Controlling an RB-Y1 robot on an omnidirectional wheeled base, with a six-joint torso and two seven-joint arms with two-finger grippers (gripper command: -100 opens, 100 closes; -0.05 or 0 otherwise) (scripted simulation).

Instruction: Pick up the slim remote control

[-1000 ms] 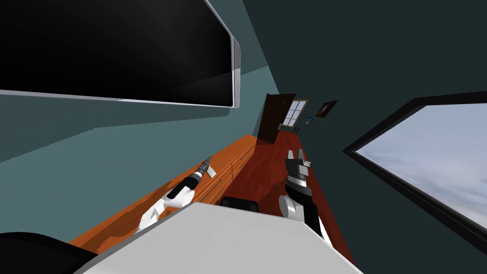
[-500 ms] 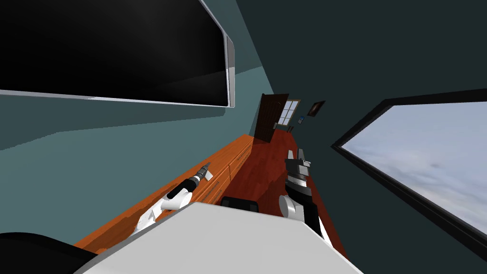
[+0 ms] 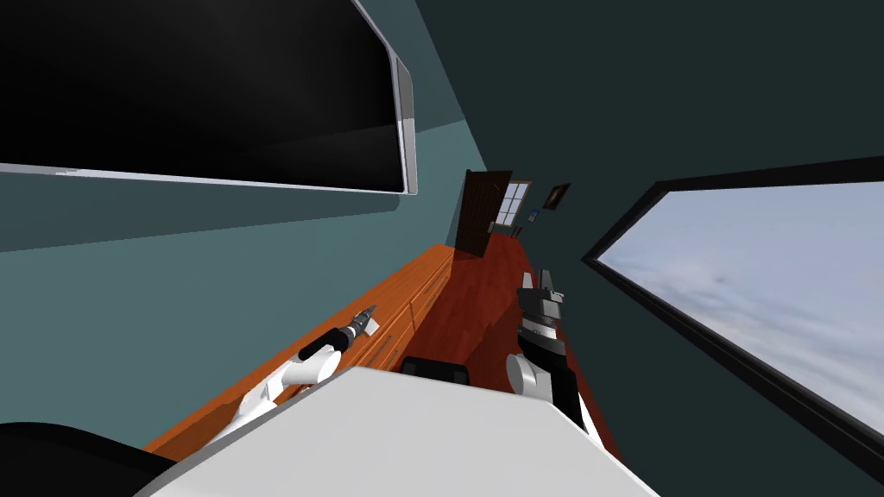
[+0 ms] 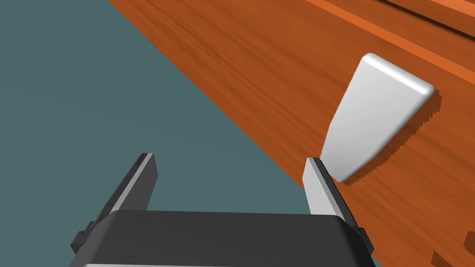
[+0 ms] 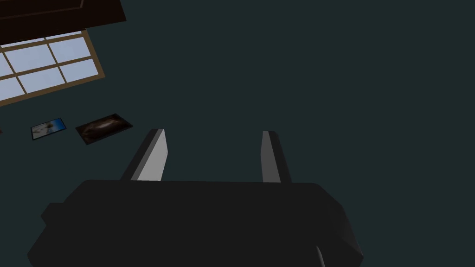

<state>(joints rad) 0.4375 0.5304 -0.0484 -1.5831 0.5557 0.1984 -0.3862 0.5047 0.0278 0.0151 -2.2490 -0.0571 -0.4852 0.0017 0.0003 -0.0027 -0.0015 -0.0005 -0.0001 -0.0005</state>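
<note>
The slim remote [image 4: 375, 116] is a plain white, flat bar lying on the orange wooden cabinet top [image 4: 259, 69]. My left gripper [image 4: 230, 160] is open just above it. One finger [image 4: 320, 190] is at the remote's near end, so the remote lies outside the gap, not between the fingers. In the head view the left gripper [image 3: 364, 321] reaches out over the cabinet [image 3: 414, 285], with the remote [image 3: 373, 328] a small white fleck at its tip. My right gripper [image 3: 536, 279] is held up over the floor, fingers [image 5: 153, 157] apart with nothing between them.
The teal wall [image 4: 93, 92] runs right behind the cabinet's back edge. A large black screen [image 3: 198, 86] hangs on that wall above. Red-brown floor [image 3: 483, 293] stretches to a dark door [image 3: 479, 211]. A big window [image 3: 760, 285] is on the right.
My head view has swung a little, shifting the whole room. The left hand has drawn slightly back along the cabinet top. The right arm has stayed still.
</note>
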